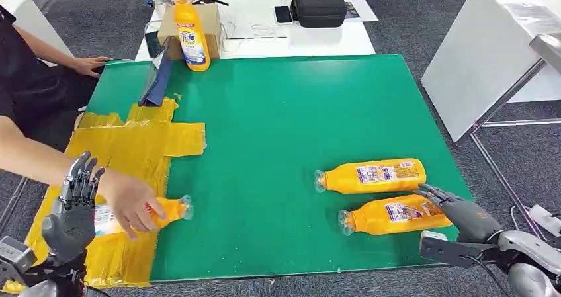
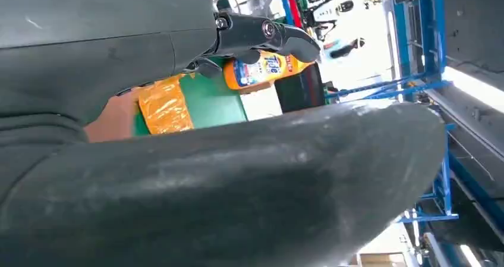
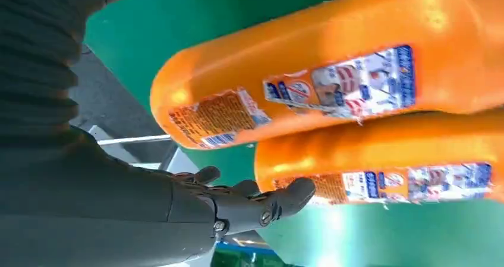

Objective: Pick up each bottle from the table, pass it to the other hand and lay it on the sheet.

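My left hand (image 1: pixel 71 208) is hovering, fingers spread, holding nothing, while a person's hand (image 1: pixel 132 201) is gripping the orange plastic bottle (image 1: pixel 165 211) on the yellow sheet (image 1: pixel 132 145). My right hand (image 1: pixel 456 211), fingers apart, is just above the nearer orange bottle (image 1: pixel 390 215) on the green tabletop (image 1: pixel 278 131); it may roll into its neighbour (image 1: pixel 374 176).

My head view is bright and even — soft overhead light, faint shadows under the bottles (image 1: pixel 370 176). White tables (image 1: pixel 486 42) nearly blow out. At my right wrist the bottles glare and blur; at my left, my thumb (image 2: pixel 238 189) is soft, windows overexposed.
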Available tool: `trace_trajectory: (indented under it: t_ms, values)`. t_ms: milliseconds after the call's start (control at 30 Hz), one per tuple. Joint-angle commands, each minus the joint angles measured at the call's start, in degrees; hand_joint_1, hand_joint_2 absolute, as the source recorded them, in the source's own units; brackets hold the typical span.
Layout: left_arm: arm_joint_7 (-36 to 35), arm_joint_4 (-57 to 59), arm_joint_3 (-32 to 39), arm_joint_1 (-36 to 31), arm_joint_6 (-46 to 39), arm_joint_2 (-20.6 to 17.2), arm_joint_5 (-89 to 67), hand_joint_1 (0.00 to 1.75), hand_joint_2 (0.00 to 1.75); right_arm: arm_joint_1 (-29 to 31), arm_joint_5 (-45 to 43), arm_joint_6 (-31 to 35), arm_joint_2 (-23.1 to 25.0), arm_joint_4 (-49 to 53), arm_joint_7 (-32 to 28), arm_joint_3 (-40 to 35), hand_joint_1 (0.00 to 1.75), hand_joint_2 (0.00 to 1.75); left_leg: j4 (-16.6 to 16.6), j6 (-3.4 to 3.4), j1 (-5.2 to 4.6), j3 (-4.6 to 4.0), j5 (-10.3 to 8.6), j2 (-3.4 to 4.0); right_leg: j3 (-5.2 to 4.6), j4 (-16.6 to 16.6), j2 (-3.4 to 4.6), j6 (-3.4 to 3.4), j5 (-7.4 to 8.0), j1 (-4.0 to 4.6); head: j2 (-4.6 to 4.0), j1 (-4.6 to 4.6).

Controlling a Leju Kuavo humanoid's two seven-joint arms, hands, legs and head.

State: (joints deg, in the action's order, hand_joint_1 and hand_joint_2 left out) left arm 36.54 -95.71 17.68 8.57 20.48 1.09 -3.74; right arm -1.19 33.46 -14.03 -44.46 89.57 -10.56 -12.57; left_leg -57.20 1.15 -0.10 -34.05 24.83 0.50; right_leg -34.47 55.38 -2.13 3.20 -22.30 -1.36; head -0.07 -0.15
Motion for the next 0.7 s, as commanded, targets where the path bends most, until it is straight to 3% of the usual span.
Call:
trace_trajectory:
  t_ms: [33,233,400,700]
  values:
    - [-0.6,3.7,-1.8,-1.9,0.1,-0.6,0.3,0.0,0.0,3.1,3.3,1.7,4.4,-4.4,0.4,-4.0,0.0,1.75,0.1,-0.1,0.12,0.24,0.03,0.03,0.25,-0.2,0.22,-0.18,0.02,0.11,0.0,0.0]
    - [-0.6,3.7,-1.8,-1.9,0.1,-0.6,0.3,0.0,0.0,3.1,3.3,1.7,4.4,-4.4,0.4,-4.0,0.0,1.75,0.1,-0.05,0.05,0.11,0.0,0.01,0.13,-0.1,0.1,-0.09,0.01,0.04,0.0,0.02]
    - [-0.8,4.4,-1.9,-2.6,0.4,-0.7,0.6,0.0,0.0,6.9,6.6,3.0,7.3,-9.3,0.2,-7.6,0.0,1.75,0.1,-0.07,0.1,0.14,0.0,0.07,0.18,-0.2,0.18,-0.12,0.05,0.09,0.0,0.02]
    - [-1.5,5.0,-2.2,-3.4,0.9,-0.9,1.7,0.0,0.0,7.2,12.3,5.6,7.3,-14.3,2.6,-11.7,0.0,1.75,0.1,-0.07,0.08,0.13,0.0,0.01,0.16,-0.1,0.11,-0.11,0.01,0.07,0.0,0.02]
